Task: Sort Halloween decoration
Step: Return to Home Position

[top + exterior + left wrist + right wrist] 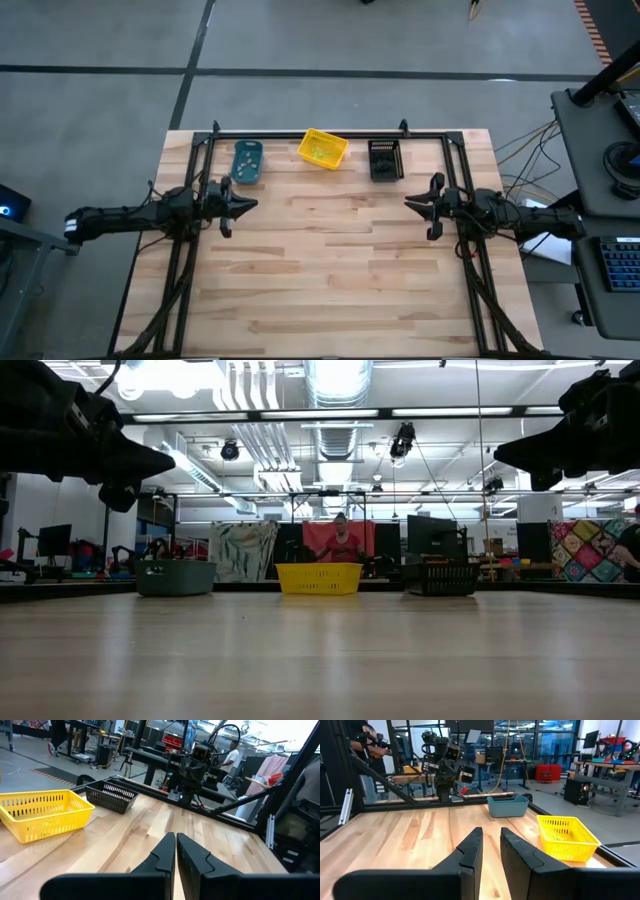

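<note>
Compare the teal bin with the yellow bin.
The teal bin has solid walls; the yellow bin has slotted ones. Seen from above, the teal bin runs front to back, while the yellow bin lies crosswise and skewed. Both are open-topped, in one row.

Matt wooden table (330, 270), yellow plastic bin (318, 580)

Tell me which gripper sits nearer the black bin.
Right. The right gripper hangs a short way from the black bin, toward the table's middle. The left gripper is on the other side of the table, beside the teal bin.
</note>
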Motion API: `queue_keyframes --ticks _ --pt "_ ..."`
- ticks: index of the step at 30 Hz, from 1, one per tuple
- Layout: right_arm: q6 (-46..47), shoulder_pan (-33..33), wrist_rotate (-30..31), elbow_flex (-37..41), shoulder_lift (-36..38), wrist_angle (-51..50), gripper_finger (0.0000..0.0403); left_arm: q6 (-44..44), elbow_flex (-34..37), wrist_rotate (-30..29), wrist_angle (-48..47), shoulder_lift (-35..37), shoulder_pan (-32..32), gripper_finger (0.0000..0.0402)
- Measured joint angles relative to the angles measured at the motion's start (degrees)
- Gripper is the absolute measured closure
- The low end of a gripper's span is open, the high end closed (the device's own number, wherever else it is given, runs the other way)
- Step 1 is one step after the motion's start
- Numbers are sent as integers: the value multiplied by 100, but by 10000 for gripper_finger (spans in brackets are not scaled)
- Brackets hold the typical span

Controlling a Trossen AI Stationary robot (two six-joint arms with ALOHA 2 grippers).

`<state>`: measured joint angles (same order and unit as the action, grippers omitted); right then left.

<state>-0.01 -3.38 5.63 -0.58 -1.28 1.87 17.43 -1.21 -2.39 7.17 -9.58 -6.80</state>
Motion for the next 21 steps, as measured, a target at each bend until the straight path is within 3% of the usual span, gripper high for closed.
queue_keyframes --ticks 21 --pt "0 0 0 0 0 7 346 0 0 0 5 -229 0 402"
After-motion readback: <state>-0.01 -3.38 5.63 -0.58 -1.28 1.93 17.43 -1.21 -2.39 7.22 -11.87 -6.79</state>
